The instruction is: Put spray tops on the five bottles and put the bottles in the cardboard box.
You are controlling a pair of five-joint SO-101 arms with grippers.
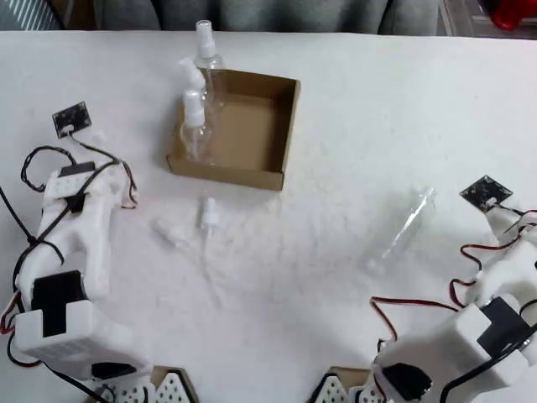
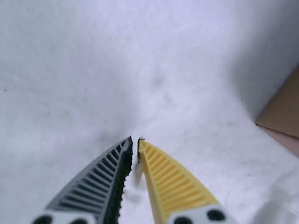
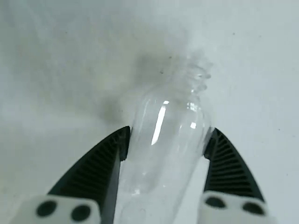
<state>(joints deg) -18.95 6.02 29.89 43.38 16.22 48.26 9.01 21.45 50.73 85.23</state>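
On the white tabletop (image 1: 377,109), seen from the high view, an open brown cardboard box (image 1: 288,126) sits toward the far side. Three clear plastic spray-topped bottles (image 1: 195,126) stand along its left wall. Just in front of the box lies a loose white spray top (image 1: 208,211). Well to the right, a clear topless bottle (image 1: 403,228) lies on its side near the right arm (image 1: 478,336). The left arm (image 1: 71,243) sits by the tabletop's left edge.

From the left wrist comes a close look at the left tool (image 2: 135,140). Its grey and yellow fingers are drawn together, with only a slit between the tips, and it hangs above bare white surface. A corner of the cardboard box is close by.

The right wrist view shows the right tool (image 3: 169,132), its black fingers clamped against both sides of a bare-necked clear bottle (image 3: 187,102). The bottle's threaded mouth points away from the wrist. Whether this is the bottle lying near the right arm in the high view cannot be told.
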